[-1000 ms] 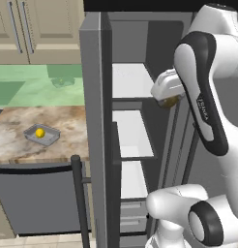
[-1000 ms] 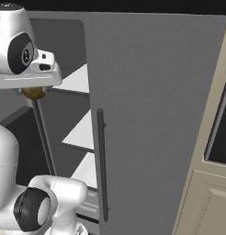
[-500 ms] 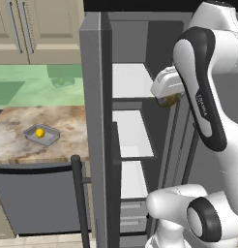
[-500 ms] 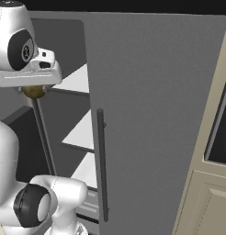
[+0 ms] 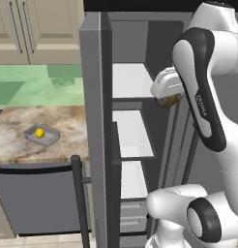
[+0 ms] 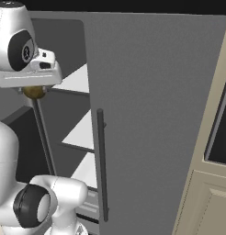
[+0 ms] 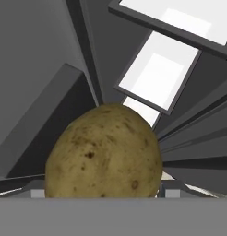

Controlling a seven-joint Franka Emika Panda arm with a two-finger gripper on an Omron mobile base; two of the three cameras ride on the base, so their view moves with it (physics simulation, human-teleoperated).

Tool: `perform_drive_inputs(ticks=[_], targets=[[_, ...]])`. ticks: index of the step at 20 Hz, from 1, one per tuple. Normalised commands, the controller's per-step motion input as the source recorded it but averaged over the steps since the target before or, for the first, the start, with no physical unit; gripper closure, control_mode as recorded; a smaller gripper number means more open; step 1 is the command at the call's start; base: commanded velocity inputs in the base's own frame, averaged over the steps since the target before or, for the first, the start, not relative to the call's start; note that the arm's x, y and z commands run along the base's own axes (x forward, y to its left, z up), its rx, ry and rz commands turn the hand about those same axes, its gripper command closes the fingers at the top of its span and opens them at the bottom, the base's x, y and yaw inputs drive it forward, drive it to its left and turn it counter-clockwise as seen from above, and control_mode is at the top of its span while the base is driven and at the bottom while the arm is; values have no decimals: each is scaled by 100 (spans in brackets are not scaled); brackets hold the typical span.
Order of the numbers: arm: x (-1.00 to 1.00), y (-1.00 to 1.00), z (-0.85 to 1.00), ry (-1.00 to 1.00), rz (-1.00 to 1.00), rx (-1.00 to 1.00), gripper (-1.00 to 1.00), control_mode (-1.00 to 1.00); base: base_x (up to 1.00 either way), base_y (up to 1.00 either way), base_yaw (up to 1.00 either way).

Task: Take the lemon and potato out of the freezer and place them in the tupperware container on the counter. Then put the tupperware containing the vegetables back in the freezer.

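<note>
The potato (image 7: 104, 154), olive-brown and speckled, sits between my fingers and covers the lower middle of the hand view. My gripper (image 5: 167, 99) is shut on it, held high in front of the open freezer (image 5: 128, 82) beside its upper white shelf. From the right, the potato (image 6: 35, 92) hangs just under the white hand. The lemon (image 5: 39, 132) lies in the tupperware container (image 5: 52, 139) on the counter (image 5: 67, 126), far left of the gripper.
The freezer door (image 6: 156, 114) with its long dark bar handle (image 6: 102, 160) stands open on the left. White shelves (image 7: 157, 78) and two small drawers (image 5: 133, 215) fill the compartment. A dark dishwasher front (image 5: 38, 198) and its bar handle (image 5: 80, 198) sit under the counter.
</note>
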Motion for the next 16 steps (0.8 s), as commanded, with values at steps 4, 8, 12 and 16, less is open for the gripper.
perform_drive_inputs(ticks=[4,8,12,16], targets=[[-6,0,-3,0,0,0,100,100,-39,-2,1],[0,0,0,0,0,0,100,100,-100,-17,4],[0,0,0,0,0,0,100,100,-100,-24,2],[0,0,0,0,0,0,100,100,-100,-30,0]])
